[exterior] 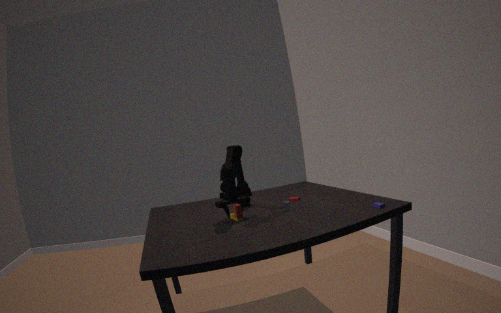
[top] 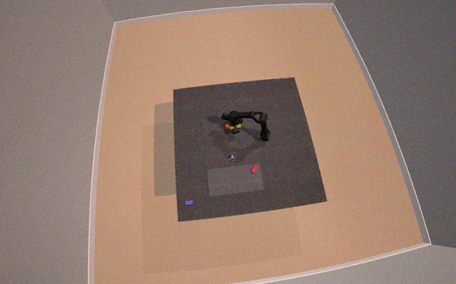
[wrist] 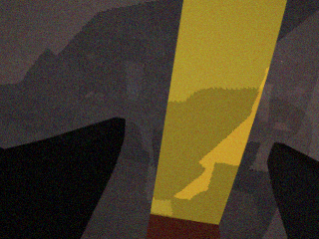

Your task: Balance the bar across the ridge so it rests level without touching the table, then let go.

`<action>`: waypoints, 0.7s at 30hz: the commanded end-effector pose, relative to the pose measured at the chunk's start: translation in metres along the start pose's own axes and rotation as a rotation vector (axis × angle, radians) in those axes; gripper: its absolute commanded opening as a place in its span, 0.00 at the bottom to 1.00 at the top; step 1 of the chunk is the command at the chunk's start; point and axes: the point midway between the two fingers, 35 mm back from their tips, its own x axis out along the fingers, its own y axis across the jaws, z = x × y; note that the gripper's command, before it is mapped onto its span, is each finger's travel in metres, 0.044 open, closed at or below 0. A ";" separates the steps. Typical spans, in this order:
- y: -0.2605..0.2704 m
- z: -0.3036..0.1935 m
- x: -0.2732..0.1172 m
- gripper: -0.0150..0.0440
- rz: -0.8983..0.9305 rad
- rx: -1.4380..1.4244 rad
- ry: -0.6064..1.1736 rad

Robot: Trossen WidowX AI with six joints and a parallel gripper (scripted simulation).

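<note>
The yellow bar [top: 239,125] [exterior: 232,216] [wrist: 219,55] lies low at the table, with an upright orange-red block [top: 227,126] [exterior: 237,210] [wrist: 183,229] at one end. My gripper [top: 235,126] [wrist: 198,139] is open over the bar. In the wrist view its black fingers stand on either side of the yellow part, with gaps on both sides. A small grey-blue piece [top: 231,157] [exterior: 287,205], which looks like the ridge, stands apart from the bar; its exact shape is too small to tell. The fingertips' height above the table is hard to tell.
A red block [top: 254,169] [exterior: 294,199] lies beyond the grey-blue piece, at the corner of a paler rectangle [top: 232,182] on the dark table [top: 290,188] [exterior: 192,243]. A blue-violet block [top: 188,202] [exterior: 378,205] lies near a table corner.
</note>
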 end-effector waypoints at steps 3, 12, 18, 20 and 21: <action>-0.001 0.000 0.004 0.79 -0.007 0.004 0.001; -0.001 0.000 0.004 0.79 -0.007 0.004 0.001; 0.000 0.001 0.003 0.52 -0.002 0.000 -0.003; 0.000 0.001 0.003 0.50 -0.002 0.000 -0.003; 0.000 0.001 0.003 0.49 -0.002 0.000 -0.003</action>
